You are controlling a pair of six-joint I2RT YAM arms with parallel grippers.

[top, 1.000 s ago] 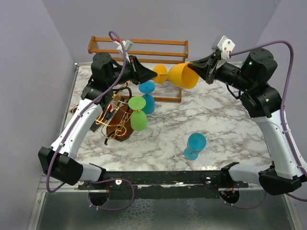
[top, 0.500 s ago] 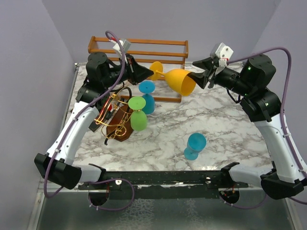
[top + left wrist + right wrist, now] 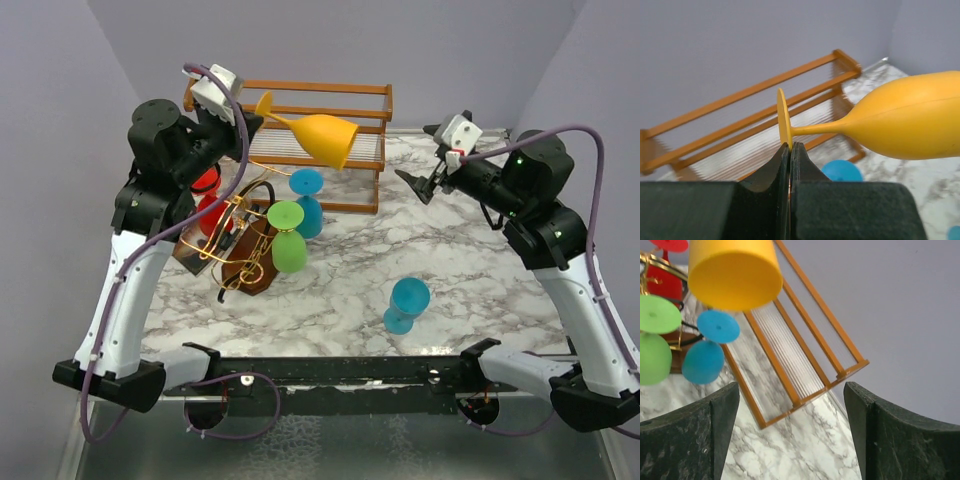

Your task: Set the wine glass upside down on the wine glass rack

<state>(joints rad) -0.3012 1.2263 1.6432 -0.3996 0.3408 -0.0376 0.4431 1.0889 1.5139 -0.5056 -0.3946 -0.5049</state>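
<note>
The left gripper (image 3: 252, 113) is pinching shut on the foot rim of the yellow glass (image 3: 322, 137), holding it aloft with its stem lying near level and its bowl pointing right. The rack (image 3: 248, 270) is sitting below, nearer this arm. The right gripper (image 3: 418, 183) is hanging wide open and empty.
</note>
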